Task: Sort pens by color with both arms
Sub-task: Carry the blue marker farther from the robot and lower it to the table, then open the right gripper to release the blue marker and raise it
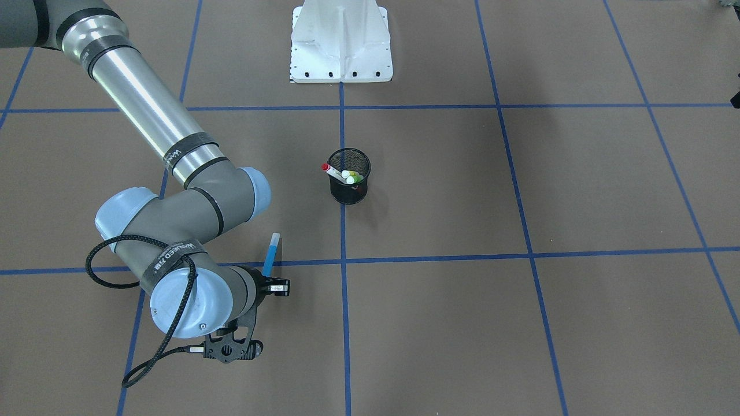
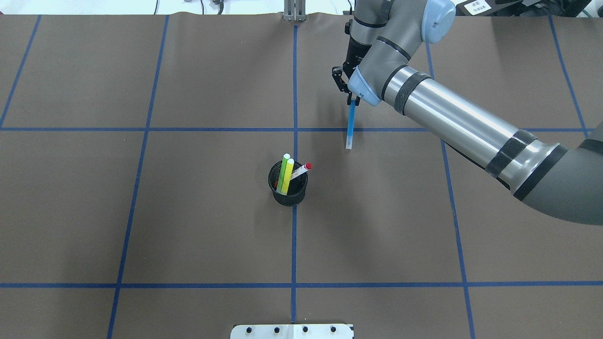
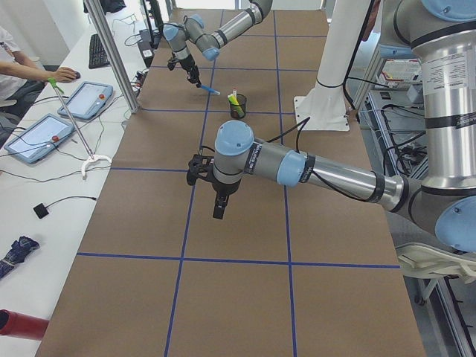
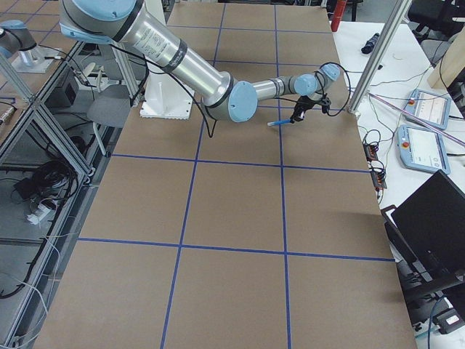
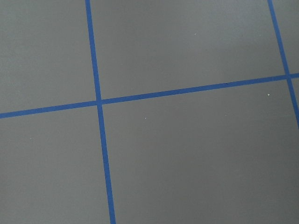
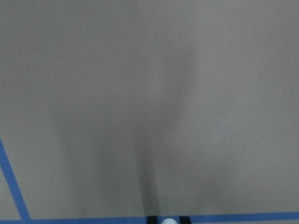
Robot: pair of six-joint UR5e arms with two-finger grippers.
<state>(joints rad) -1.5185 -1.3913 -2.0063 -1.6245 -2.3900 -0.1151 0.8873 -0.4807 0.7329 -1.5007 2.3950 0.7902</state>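
We find bare surface (image 2: pixel 141 212) all round the mesh cup (image 2: pixel 289 197), whose pens (image 2: pixel 284 172) jut upward; the right arm (image 2: pixel 461 122), holding a blue pen (image 2: pixel 350 125), crosses the right half.

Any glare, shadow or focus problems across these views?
Overhead: glare streaks along the right arm's silver tube. Right wrist: a soft dark shadow falls across the table, and the blue pen shows only as a blurred tip at the bottom edge. Left wrist: even light, tape lines sharp.
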